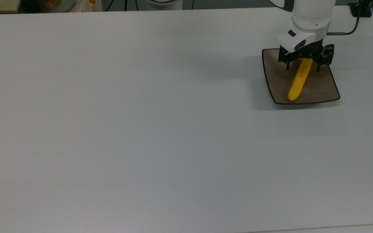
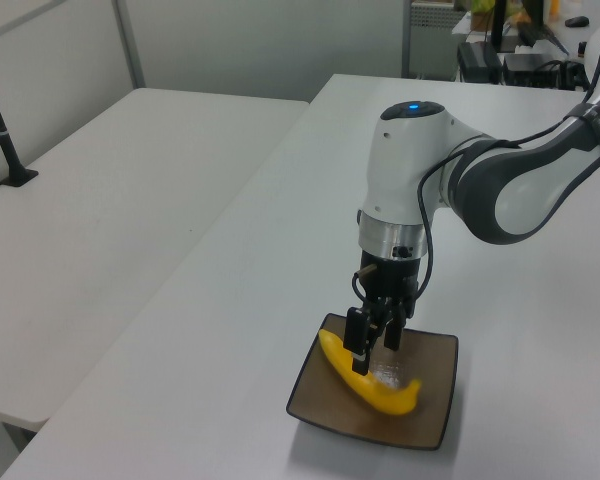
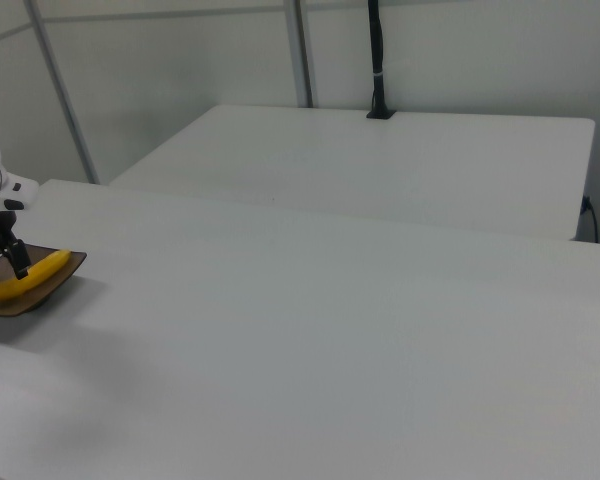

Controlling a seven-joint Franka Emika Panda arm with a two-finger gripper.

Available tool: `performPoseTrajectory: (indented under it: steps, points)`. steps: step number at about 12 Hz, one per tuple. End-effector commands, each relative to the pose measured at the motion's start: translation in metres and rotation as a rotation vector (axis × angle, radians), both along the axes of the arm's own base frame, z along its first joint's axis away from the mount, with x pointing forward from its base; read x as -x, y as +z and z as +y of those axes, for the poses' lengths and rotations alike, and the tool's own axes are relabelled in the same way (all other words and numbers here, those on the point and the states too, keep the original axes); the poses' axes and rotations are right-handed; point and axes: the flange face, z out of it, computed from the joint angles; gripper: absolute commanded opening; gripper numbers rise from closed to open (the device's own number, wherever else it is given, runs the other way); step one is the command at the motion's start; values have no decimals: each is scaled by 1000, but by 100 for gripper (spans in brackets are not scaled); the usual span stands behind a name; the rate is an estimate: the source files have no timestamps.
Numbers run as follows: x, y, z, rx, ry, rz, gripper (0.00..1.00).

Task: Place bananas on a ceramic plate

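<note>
Yellow and slender, the single curved banana (image 1: 299,80) lies on the square brown-grey glazed ceramic plate (image 1: 275,72), bright along its whole length, its skin smooth and unmarked. In the top view its long axis runs on a slant, from the upper right beneath the gripper down to a rounded end at the lower left, close to the plate's near rim. In the left view the banana (image 2: 370,378) sweeps from the upper left of the plate (image 2: 430,425) to the lower right, belly down and ends slightly raised. The plate shows a thin dark rim and upturned corners, and it sits on the white desk (image 1: 141,113) near the top view's right edge.

The black two-finger gripper (image 1: 304,60) on the white arm (image 2: 420,180) hangs straight down over the banana's upper end. Its jaws stand parted, one on each side of the fruit and just beside it, gripping nothing. In the right view the banana (image 3: 25,276) and the plate (image 3: 60,280) appear at the right view's far left, with the gripper (image 3: 10,255) just above them.
</note>
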Motion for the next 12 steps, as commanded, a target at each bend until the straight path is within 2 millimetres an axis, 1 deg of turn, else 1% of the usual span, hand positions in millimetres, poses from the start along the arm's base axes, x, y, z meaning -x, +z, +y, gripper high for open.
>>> performPoseTrajectory:
  steps: [1, 2, 3, 4, 5, 6, 7, 8, 9, 11, 12]
  points:
    - [7, 24, 5, -6, 12, -35, 100]
    - [7, 39, -5, 3, 6, -38, 100]
    - [6, 48, -11, 22, 7, -45, 100]
    - [5, 60, -23, 54, 7, -46, 100]
    - [7, 74, -36, 109, 16, -37, 100]
    - [14, 91, -55, 203, 30, -20, 100]
    - [15, 116, -82, 279, 19, -21, 100]
    - [9, 145, -116, 292, -29, -19, 100]
    - [7, 164, -142, 297, -48, -14, 100]
    - [-1, 189, -193, 297, -9, 14, 100]
    - [-3, 202, -214, 276, 54, -1, 100]
